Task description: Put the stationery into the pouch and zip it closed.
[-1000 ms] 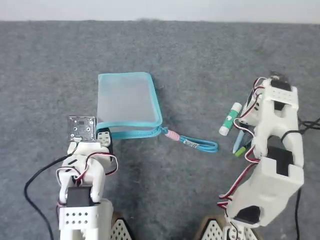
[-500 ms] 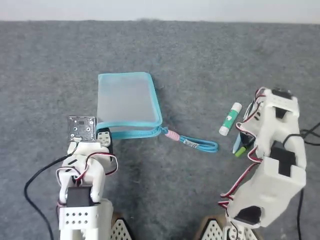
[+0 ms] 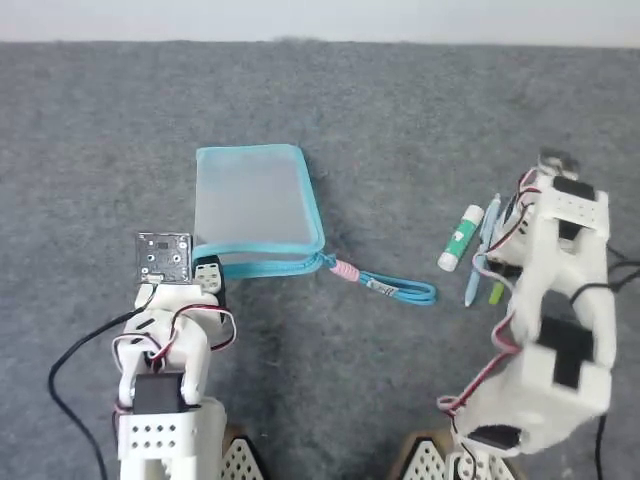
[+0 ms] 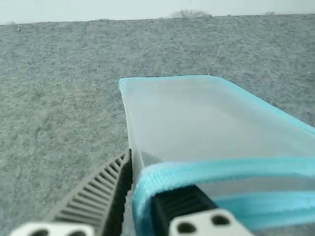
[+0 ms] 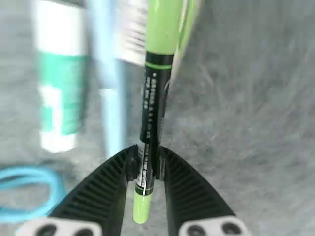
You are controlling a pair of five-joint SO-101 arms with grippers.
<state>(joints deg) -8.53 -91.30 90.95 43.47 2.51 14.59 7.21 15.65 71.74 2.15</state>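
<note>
A grey, felt-like cover (image 3: 400,120) lies over the bench, coarse and mottled, and runs back to a pale, plain wall (image 3: 320,18) along the far edge (the same light strip crosses the far side of the left wrist view). The pouch (image 3: 255,200), translucent with teal binding, lies flat on the cover on the left arm's side, its zip edge nearest the arms. A pink zip pull (image 3: 344,268) and a teal strap (image 3: 400,290) trail from its corner towards the middle of the bench. The left fingers (image 4: 123,182) are closed on the pouch's near teal edge, one finger on each side of the binding.

Well apart, on the right arm's side, a white and green glue stick (image 3: 460,237) rests on the cover with a blue pen (image 3: 481,252) just beside it. The right fingers (image 5: 132,162) are pinched tight around a green pen (image 5: 158,73) near one end, and its tip pokes out past them. The green pen runs alongside the blue pen, low over the grey cover; whether it touches the cover I cannot tell. The strap's loop lies near the end of the glue stick.
</note>
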